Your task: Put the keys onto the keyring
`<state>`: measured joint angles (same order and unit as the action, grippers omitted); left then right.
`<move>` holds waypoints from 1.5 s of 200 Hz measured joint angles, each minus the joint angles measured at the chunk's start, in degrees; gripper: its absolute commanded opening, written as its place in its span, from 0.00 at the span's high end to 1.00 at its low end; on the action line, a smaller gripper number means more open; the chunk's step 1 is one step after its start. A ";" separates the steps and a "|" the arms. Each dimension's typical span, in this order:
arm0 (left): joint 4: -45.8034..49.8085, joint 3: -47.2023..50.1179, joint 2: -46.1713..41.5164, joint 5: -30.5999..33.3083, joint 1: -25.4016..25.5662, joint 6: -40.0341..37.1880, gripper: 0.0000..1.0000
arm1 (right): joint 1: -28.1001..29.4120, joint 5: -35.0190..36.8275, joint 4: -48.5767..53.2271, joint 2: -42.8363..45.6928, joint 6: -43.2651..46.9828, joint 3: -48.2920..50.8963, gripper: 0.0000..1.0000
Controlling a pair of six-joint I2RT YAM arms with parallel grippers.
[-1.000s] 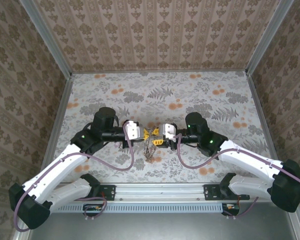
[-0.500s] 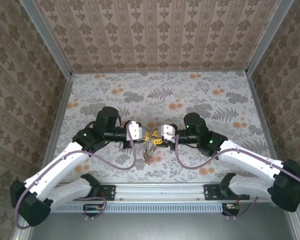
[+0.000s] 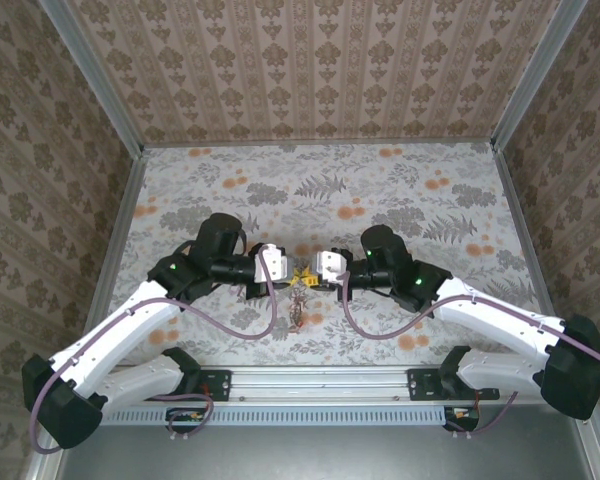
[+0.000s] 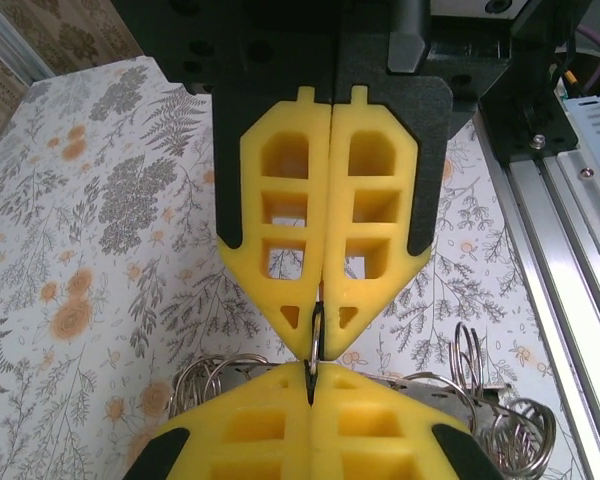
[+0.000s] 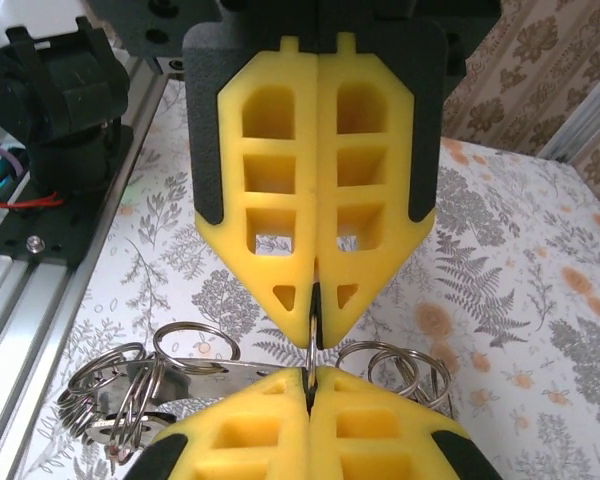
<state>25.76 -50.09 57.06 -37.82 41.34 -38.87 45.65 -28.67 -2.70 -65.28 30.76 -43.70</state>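
— Left gripper (image 4: 320,347) and right gripper (image 5: 315,340): what lies around them?
— Nearest is a metal rail (image 3: 320,385) along the table's edge. Beyond it is a floral tabletop (image 3: 400,190), then patterned walls (image 3: 310,70). Each gripper's tips face the other's head-on.
— How do the fingers stand?
— Both pairs are pressed together, meeting tip to tip over mid-table. Each pinches the same thin keyring (image 4: 316,328), seen edge-on.
— And the keys (image 3: 298,303)?
— They dangle beneath it, tangled with wire loops (image 5: 195,345). Single keys cannot be told apart, nor whether they touch the tabletop.
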 measured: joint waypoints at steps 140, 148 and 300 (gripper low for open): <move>5.84 -3.58 -9.33 14.78 -24.11 42.32 0.07 | 4.59 7.50 -20.72 6.56 7.91 14.27 1.00; 7.76 -3.98 -8.41 16.50 -25.44 45.16 0.06 | 4.79 7.82 -20.46 7.37 10.38 14.27 1.00; 19.89 2.62 7.39 17.68 -33.57 64.59 0.23 | 5.66 10.97 -8.63 11.34 35.58 11.54 1.00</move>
<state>45.65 -47.46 64.45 -20.14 7.77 25.71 51.31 -17.69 -11.33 -53.93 66.35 -32.16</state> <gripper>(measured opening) 0.771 0.067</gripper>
